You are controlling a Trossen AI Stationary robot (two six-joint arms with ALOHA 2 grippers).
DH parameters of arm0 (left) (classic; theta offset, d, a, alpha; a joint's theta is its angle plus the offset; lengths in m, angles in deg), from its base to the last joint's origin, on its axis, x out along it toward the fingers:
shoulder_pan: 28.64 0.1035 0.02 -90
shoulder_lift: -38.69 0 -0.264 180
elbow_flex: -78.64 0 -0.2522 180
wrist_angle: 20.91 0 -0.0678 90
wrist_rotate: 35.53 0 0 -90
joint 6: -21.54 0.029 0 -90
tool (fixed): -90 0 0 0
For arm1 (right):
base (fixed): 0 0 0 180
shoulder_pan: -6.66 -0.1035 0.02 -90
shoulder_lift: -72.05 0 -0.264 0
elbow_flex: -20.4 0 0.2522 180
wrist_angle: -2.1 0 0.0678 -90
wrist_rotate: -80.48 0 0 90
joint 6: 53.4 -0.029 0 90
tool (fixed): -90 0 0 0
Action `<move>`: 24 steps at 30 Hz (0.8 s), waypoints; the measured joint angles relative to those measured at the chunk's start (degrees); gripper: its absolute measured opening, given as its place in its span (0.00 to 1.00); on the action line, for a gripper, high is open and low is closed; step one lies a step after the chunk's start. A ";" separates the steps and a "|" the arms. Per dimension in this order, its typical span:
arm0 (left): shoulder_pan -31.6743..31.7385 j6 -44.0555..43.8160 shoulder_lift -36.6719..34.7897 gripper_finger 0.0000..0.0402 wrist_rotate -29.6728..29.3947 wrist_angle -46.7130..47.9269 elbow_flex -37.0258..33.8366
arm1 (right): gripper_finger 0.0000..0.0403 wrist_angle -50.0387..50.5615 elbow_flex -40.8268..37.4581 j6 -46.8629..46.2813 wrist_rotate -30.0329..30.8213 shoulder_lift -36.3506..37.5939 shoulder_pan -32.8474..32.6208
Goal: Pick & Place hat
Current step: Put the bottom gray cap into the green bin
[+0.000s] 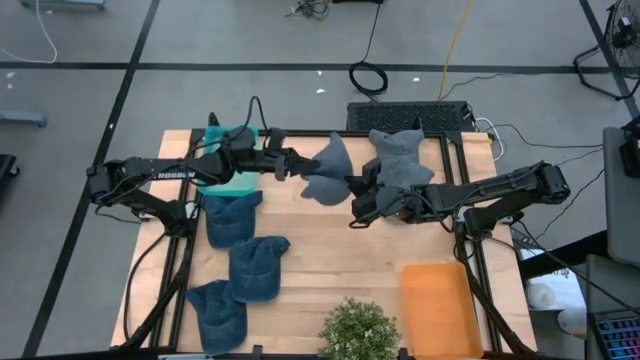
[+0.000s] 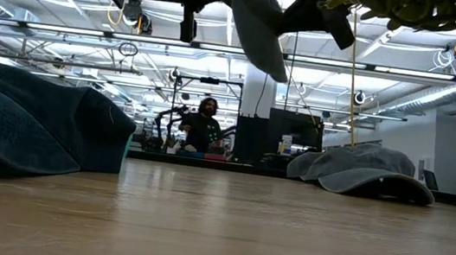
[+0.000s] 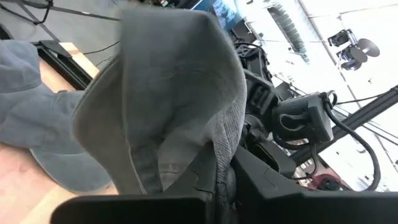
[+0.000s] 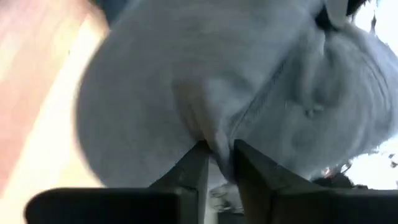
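Note:
A grey hat [image 1: 330, 172] hangs in the air over the middle of the table, held between both arms; the low view shows the grey hat [image 2: 263, 23] well above the wood. My left gripper [image 1: 296, 164] comes at it from the left and is shut on its left edge. My right gripper [image 1: 358, 205] meets its near right edge and is shut on it. More grey hats [image 1: 400, 160] lie piled at the far edge. Three blue hats [image 1: 232, 218] lie on the near left. My left gripper pinches the grey hat's edge [image 3: 214, 158] between its two fingers, coming level from the table's left. The cloth bunches in folds ahead of the fingers, and the hat is lifted clear of the table. My right gripper pinches a fold of the hat's grey cloth [image 4: 216, 142] between its two fingertips [image 4: 198, 163], coming from the table's right and near side. The hat spreads out beyond the fingers, clear of the table.
A teal bin [image 1: 232, 178] stands far left under the left arm. An orange tray [image 1: 438, 305] lies near right and a potted plant [image 1: 358, 330] at the near edge. Bare wood [image 1: 340, 255] shows in the middle. A person [image 2: 203, 129] sits beyond the table.

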State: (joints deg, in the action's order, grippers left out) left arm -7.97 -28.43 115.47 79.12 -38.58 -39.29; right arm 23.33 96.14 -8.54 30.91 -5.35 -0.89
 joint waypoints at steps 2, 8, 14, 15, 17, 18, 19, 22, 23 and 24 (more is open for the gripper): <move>0.71 -0.03 -0.02 0.06 0.33 -0.16 0.00 | 0.25 1.27 0.00 -4.23 0.07 0.02 0.00; 3.41 -0.02 -0.02 0.06 2.62 -0.05 0.00 | 0.48 4.17 0.00 -14.24 0.13 0.29 -0.02; 6.80 -0.60 -0.02 0.06 10.53 -0.10 0.00 | 0.63 5.64 0.00 -21.80 -0.06 4.21 -0.07; 7.40 -1.02 -0.02 0.06 12.64 -0.08 0.00 | 0.65 5.56 0.00 -22.99 -0.20 5.22 -0.07; 8.54 -1.37 -0.02 0.06 18.35 1.77 0.75 | 0.67 6.91 0.00 -25.34 -2.17 7.66 0.03; 9.06 -1.12 -0.02 0.06 21.21 3.40 1.58 | 0.67 7.76 0.00 -26.57 -3.80 8.99 0.30; 9.46 -0.25 -0.03 0.06 23.71 5.65 2.55 | 0.68 8.36 0.00 -27.86 -5.92 10.22 0.71; 10.03 6.00 -0.61 0.06 27.88 16.96 6.91 | 0.69 10.82 0.00 -31.15 -12.26 14.25 2.26; 10.35 9.32 -1.04 0.06 28.24 22.96 8.92 | 0.68 11.29 0.00 -31.72 -13.84 15.39 2.91; 10.52 13.12 -1.41 0.06 28.12 28.64 11.33 | 0.68 11.77 0.00 -32.08 -15.08 16.60 3.62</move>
State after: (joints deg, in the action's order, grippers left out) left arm 2.55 -15.31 114.06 107.24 -9.94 -27.96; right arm 35.10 96.14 -40.62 15.83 11.25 2.73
